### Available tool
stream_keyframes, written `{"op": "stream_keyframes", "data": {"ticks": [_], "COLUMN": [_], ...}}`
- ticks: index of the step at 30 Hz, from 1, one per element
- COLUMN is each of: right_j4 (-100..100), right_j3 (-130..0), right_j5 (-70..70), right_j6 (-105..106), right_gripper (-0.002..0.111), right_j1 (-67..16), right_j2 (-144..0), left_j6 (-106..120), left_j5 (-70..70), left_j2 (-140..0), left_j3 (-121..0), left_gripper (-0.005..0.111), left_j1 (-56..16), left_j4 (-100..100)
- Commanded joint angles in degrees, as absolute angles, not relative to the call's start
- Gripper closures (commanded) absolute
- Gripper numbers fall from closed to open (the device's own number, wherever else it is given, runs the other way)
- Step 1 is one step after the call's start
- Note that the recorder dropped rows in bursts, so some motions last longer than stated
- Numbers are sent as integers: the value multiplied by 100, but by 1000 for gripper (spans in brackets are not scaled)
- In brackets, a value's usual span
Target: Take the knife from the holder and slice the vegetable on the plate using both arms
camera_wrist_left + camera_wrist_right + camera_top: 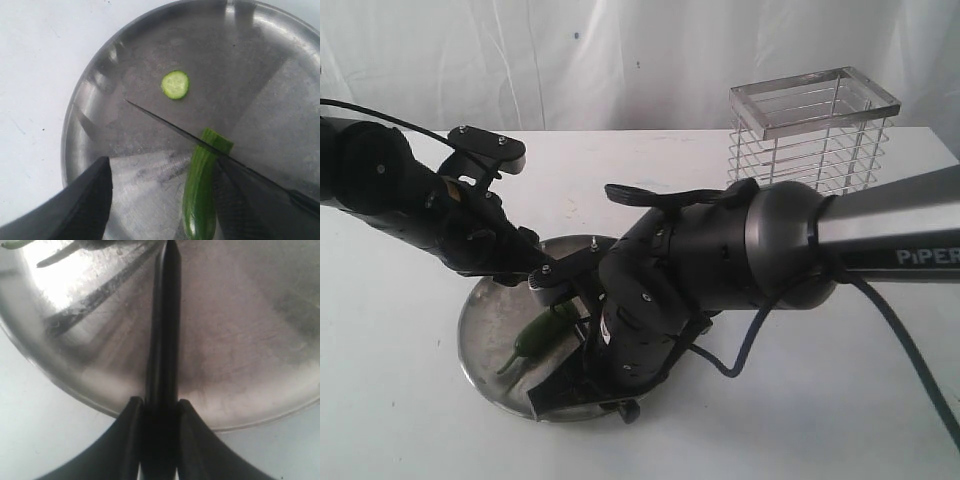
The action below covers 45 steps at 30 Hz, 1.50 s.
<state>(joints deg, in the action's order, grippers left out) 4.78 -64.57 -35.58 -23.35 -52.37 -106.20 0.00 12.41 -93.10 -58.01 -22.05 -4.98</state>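
Knife (pixel 165 340): you have one, clenched by its handle in the right pincer (pixel 159 405), blade over the one plate (pixel 67 135). One vegetable (pixel 200 195) lies on that plate, plus one cut slice (pixel 175 84). Your left pincer (pixel 165 165) is released, fingers (pixel 85 200) spread either side of the vegetable. Only the left wrist view shows the slice and the blade crossing the vegetable's cut end; only the exterior view shows the single holder (pixel 810 140), standing well apart on the surface (pixel 840 420).
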Motion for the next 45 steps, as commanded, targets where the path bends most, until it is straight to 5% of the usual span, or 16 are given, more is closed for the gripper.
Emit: {"op": "stream_keyframes", "data": {"ticks": [1, 45], "right_j4": [465, 87], "right_j3": [-6527, -6535], "right_j5": [-3498, -3415], "right_j6": [-2268, -2111], "right_gripper": [108, 108], "right_j1": [-5176, -5018], "right_j2": [-10667, -10750], "left_j6": [-35, 0], "left_j5": [1341, 1324], "left_j2": [-9276, -9276], "left_j3": [-5768, -5768], "left_gripper": [45, 45], "left_j1": [-2242, -2242], "left_j4": [-655, -727]}}
